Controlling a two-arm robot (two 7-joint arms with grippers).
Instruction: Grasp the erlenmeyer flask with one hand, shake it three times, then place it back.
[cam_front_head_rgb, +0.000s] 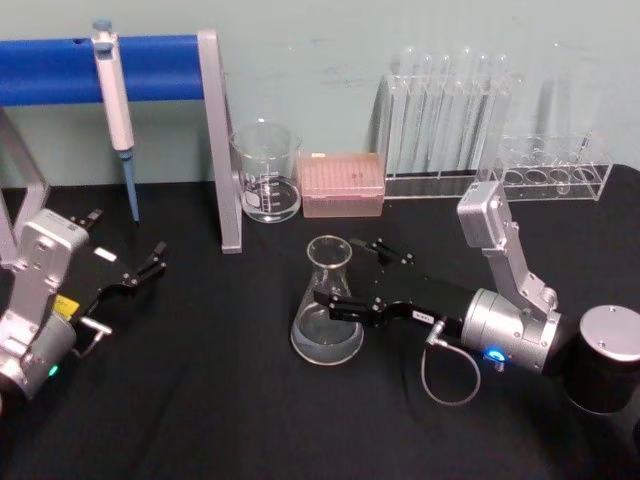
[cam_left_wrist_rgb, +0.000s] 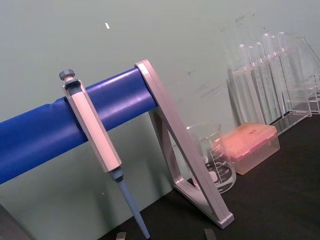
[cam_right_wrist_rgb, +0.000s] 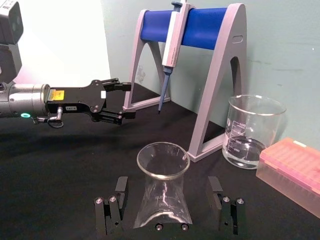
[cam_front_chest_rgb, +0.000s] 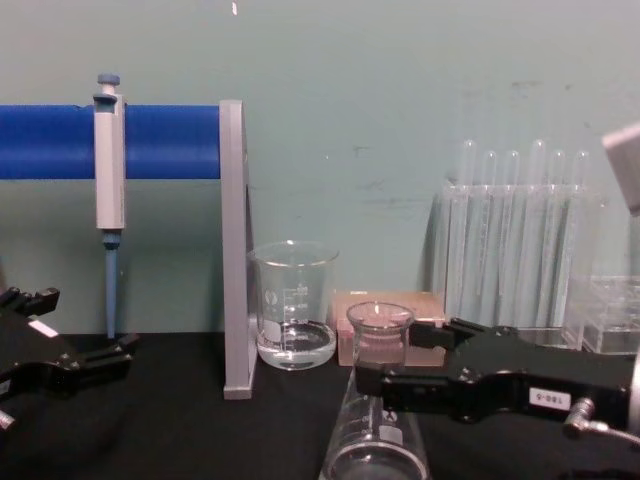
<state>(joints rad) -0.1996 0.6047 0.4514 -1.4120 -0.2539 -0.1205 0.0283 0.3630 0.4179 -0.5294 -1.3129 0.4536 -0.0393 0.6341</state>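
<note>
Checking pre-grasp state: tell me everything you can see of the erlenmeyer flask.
The erlenmeyer flask is clear glass, conical, with a wide round base, narrow neck and flared rim. A shallow layer of clear liquid sits in the bottom. It stands upright on the black table. The right gripper is open and straddles it, fingers either side with a gap at each.

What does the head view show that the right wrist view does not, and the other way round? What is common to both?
The head view adds the test tubes in their rack and a black cylinder at the right edge. The right wrist view adds the close look: the right gripper is open, its fingers on either side of the erlenmeyer flask, apart from the glass. Both show the flask, beaker, pink box, pipette and the open left gripper.
</note>
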